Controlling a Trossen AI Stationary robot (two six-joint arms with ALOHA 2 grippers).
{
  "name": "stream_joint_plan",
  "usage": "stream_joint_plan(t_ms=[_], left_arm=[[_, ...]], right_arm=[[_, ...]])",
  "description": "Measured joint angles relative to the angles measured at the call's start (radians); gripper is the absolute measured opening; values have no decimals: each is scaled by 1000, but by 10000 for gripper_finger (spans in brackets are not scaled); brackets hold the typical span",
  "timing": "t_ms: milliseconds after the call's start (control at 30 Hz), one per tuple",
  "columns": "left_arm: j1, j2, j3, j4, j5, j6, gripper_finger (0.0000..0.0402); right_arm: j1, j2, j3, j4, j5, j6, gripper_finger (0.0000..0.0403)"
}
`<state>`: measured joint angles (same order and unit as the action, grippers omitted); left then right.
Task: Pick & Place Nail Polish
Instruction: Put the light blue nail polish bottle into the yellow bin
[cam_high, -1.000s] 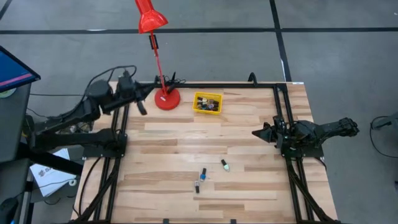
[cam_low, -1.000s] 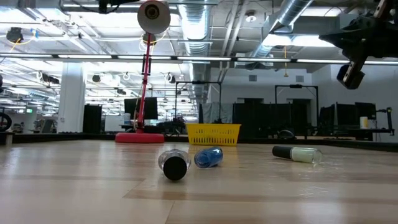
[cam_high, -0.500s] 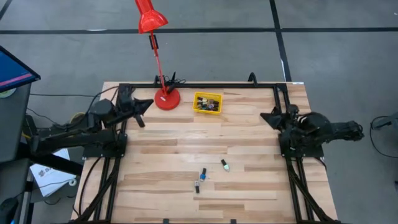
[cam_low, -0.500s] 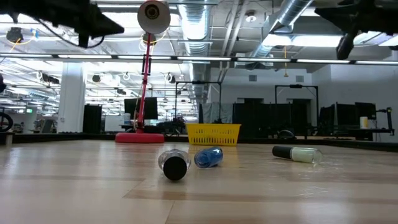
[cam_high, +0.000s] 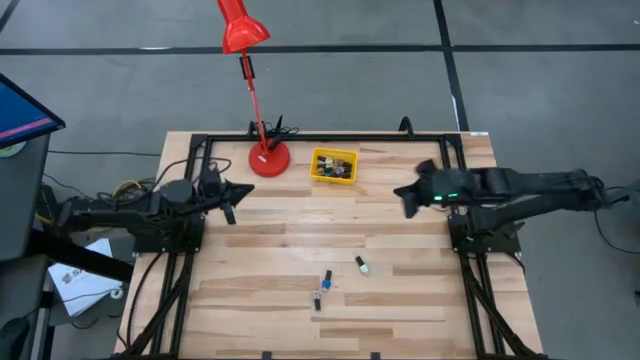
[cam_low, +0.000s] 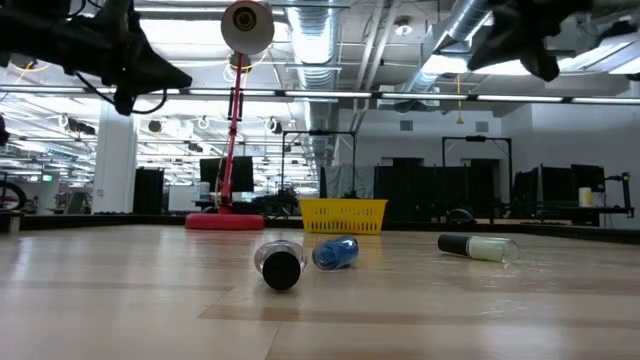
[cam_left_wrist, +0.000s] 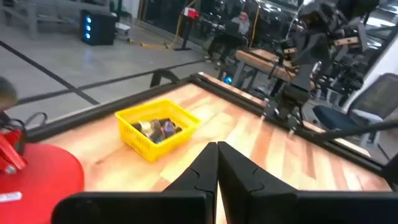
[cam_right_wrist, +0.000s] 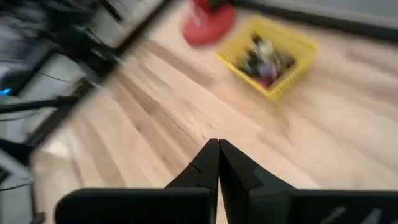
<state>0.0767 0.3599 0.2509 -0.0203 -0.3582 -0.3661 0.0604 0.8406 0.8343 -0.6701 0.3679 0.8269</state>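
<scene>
Three nail polish bottles lie on their sides on the table's near middle: a blue one (cam_high: 326, 279) (cam_low: 336, 252), a dark one (cam_high: 317, 298) (cam_low: 280, 266) and a pale green one (cam_high: 360, 266) (cam_low: 478, 247). More bottles lie in the yellow bin (cam_high: 333, 165) (cam_left_wrist: 157, 127) (cam_right_wrist: 267, 59) at the far middle. My left gripper (cam_high: 232, 195) (cam_left_wrist: 217, 149) is shut and empty, in the air at the far left. My right gripper (cam_high: 405, 197) (cam_right_wrist: 218, 146) is shut and empty, in the air right of the bin.
A red desk lamp stands with its round base (cam_high: 268, 158) (cam_left_wrist: 37, 177) just left of the bin, its stem rising over the far edge. Black frame rails (cam_high: 300, 138) run along the table's far, left and right sides. Bare wood lies between the bin and the loose bottles.
My left gripper has come down and toward the near edge from the far left corner. My right arm has drawn back, then reached out toward the table's left, its gripper now nearer the middle. The bottles have stayed where they were.
</scene>
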Motion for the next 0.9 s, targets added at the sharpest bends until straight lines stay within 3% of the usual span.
stream_joint_plan(t_ms=[133,367,500,767,900], left_arm=[[-86,0,-8,1,-55,-10,1],[-216,-58,-9,-2,-69,23,1],[-281,-123,-9,-7,-56,29,1],[-398,-258,-10,-140,-62,40,1],[-422,-303,-40,-138,-63,30,1]], right_arm=[[13,234,127,-192,-43,138,0],[54,520,280,-262,-222,213,19],[84,641,320,-265,-282,220,76],[120,777,337,-240,-371,240,231],[145,831,337,-176,-388,263,269]])
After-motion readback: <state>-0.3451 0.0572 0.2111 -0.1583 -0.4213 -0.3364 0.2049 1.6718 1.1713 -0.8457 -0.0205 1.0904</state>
